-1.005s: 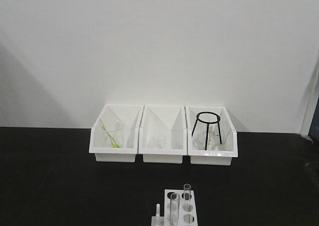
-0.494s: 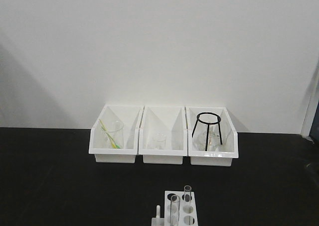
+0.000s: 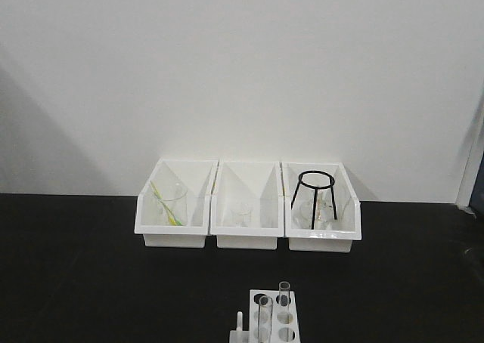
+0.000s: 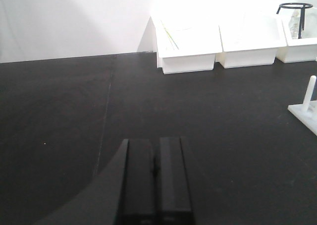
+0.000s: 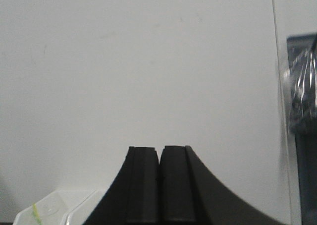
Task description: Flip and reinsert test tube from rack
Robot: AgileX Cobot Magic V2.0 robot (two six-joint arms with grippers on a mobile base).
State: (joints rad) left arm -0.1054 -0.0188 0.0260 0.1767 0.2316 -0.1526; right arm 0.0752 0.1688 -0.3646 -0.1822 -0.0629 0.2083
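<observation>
Tabletop, matte black, meets a plain white wall behind three white bins, the white rack at bottom centre stands two clear test tubes upright in its round holes, and my left pincer and right pincer sit closed, empty.

You see three bins in a row at the table's back. The rack sits before them, two tubes standing in it. A ring stand is in the right bin, and probably a beaker in the middle one.
</observation>
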